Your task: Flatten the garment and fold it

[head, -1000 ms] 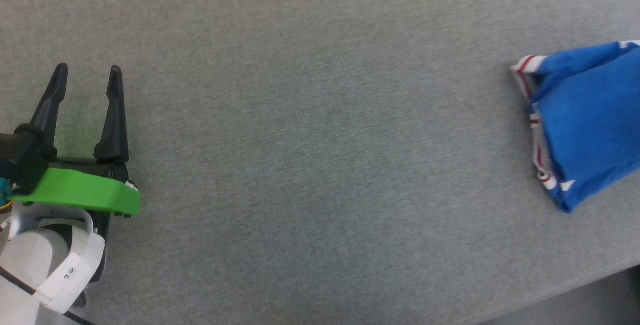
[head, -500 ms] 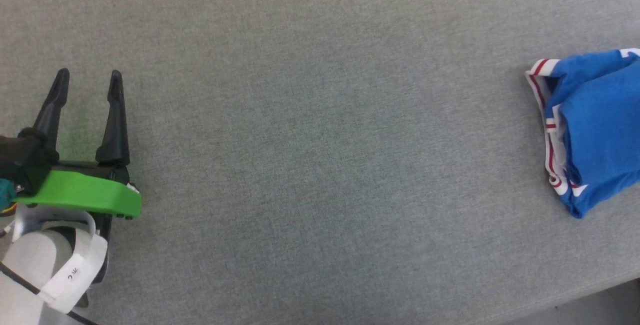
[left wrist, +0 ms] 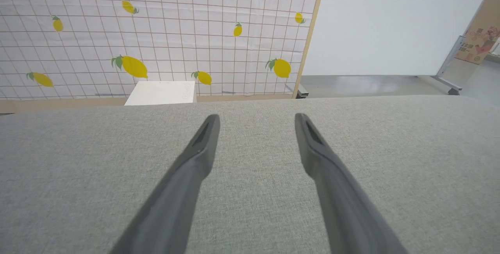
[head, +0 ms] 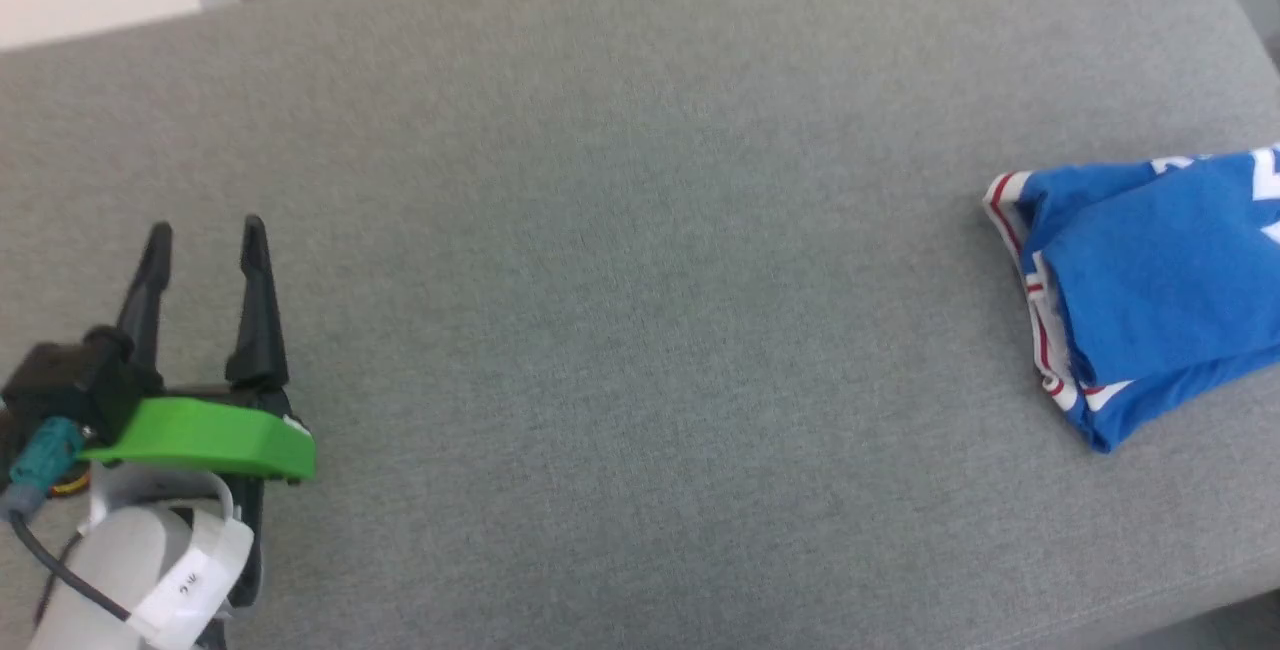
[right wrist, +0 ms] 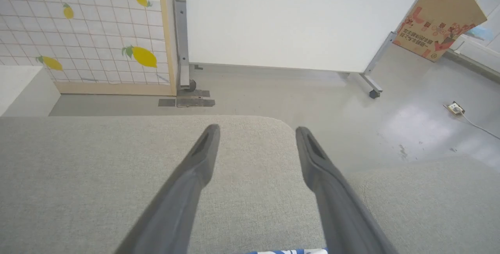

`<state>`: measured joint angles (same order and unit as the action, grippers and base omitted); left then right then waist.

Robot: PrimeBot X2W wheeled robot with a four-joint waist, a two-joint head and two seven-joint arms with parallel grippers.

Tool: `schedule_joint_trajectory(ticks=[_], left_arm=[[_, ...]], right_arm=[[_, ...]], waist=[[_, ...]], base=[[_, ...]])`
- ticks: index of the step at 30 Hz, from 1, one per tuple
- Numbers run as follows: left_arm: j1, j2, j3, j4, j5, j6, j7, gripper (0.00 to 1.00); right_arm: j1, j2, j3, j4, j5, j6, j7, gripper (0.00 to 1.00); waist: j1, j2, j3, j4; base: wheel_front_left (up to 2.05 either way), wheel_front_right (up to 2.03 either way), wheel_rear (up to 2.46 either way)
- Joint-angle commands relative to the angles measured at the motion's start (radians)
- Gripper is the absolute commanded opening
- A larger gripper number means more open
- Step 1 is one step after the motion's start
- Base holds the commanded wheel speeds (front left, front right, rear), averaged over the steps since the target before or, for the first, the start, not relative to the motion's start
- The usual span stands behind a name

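Note:
The garment (head: pixel 1150 285), a bright blue shirt with white trim striped in red, lies bunched and partly folded at the right edge of the head view on the grey fabric surface (head: pixel 640 310). A sliver of it (right wrist: pixel 289 251) peeks in at the bottom of the right wrist view, between the fingers of my right gripper (right wrist: pixel 257 131), which stands open over the surface with nothing in it. My left gripper (head: pixel 206 230) hovers far off at the lower left, open and empty. In its own wrist view the left gripper (left wrist: pixel 256 118) has only grey fabric between its fingers.
The grey surface ends in a rounded far right corner (right wrist: pixel 273 123) with bare floor beyond. A white box (left wrist: pixel 162 92) stands behind the far edge, before a lemon-print screen (left wrist: pixel 156 31). A white panel on wheels (right wrist: pixel 297 19) and a cardboard sheet (right wrist: pixel 439 15) stand farther back.
The head camera has tilted up, so the far edge of the surface now shows. The garment still lies bunched on the surface. The left gripper stays open.

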<state>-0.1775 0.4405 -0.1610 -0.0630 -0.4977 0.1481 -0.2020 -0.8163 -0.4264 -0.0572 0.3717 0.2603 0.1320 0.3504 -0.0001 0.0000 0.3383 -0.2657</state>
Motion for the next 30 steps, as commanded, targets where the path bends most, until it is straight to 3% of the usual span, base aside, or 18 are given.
schedule_joint_trajectory(ticks=[1,16,23,30], left_arm=[[0.016,-0.009,0.000,0.013,-0.016,0.003,-0.012,1.00],[0.111,-0.076,0.009,0.096,-0.036,-0.004,-0.052,1.00],[0.151,-0.092,0.033,0.101,-0.039,0.006,-0.057,1.00],[0.177,-0.105,0.040,0.107,-0.041,0.000,-0.058,1.00]], right_arm=[[-0.011,0.025,0.005,-0.003,0.020,-0.001,-0.040,1.00],[0.236,0.232,0.066,-0.106,0.036,-0.001,-0.389,1.00],[0.390,0.315,0.054,-0.167,0.009,-0.001,-0.478,1.00],[0.528,0.357,0.029,-0.198,-0.013,-0.001,-0.552,1.00]], waist=[[0.0001,0.0000,-0.105,0.033],[0.0001,0.0000,-0.319,0.182],[0.0001,0.0000,-0.364,0.230],[0.0001,0.0000,-0.385,0.256]], base=[[0.00,0.00,0.00],[0.00,0.00,0.00],[0.00,0.00,0.00],[0.00,0.00,0.00]])
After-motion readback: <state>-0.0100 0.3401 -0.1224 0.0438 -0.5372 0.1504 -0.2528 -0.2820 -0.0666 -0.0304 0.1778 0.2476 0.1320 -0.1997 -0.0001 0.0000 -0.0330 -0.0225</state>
